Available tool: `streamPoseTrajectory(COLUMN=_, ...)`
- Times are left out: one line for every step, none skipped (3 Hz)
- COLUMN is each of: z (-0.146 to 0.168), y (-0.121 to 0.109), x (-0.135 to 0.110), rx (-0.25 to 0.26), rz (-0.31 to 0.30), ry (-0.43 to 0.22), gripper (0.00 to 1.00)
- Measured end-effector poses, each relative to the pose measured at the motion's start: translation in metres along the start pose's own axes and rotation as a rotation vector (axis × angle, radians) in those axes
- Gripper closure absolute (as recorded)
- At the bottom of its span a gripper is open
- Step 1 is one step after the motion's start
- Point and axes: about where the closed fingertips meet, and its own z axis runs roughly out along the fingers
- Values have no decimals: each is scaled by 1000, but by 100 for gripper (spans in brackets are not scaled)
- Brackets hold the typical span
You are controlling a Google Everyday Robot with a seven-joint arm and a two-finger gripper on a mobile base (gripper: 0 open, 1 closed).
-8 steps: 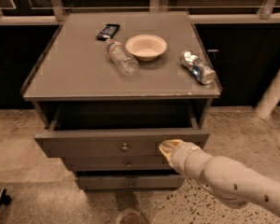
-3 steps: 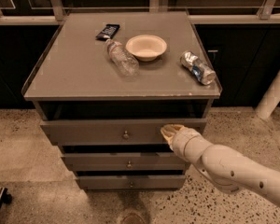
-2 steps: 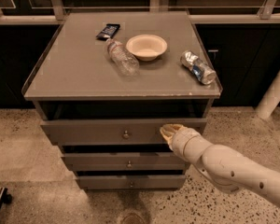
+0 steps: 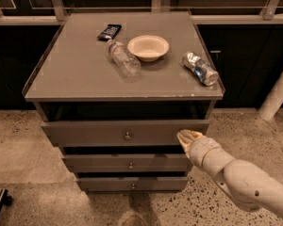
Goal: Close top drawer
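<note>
The top drawer [image 4: 108, 132] is a wide grey drawer with a small round metal knob [image 4: 127, 136] at the centre of its front. It stands out a little from the cabinet, with a dark gap above it under the top. My gripper [image 4: 186, 138] is at the end of a cream arm that comes in from the lower right. Its tip is near the right end of the top drawer's front.
Two smaller grey drawers [image 4: 130, 164] sit below. On the cabinet top [image 4: 75, 74] lie a clear plastic bottle [image 4: 123, 58], a cream bowl [image 4: 148, 47], a crushed can [image 4: 200, 68] and a dark snack wrapper [image 4: 109, 31]. Speckled floor lies around; a white post [image 4: 276, 98] stands at right.
The top drawer has slid in from well out to only a little out, pushed by my gripper. In the last second the drawer has barely moved, but the gripper has drawn back a little.
</note>
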Motion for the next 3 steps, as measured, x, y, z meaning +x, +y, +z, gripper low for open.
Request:
streamPoseTrajectory(z=0, y=0, x=0, rx=1, rz=0, ry=1, gripper=59)
streamPoseTrajectory(z=0, y=0, x=0, rx=1, rz=0, ry=1, gripper=36)
streamPoseTrajectory(z=0, y=0, x=0, rx=1, rz=-1, ry=1, gripper=13)
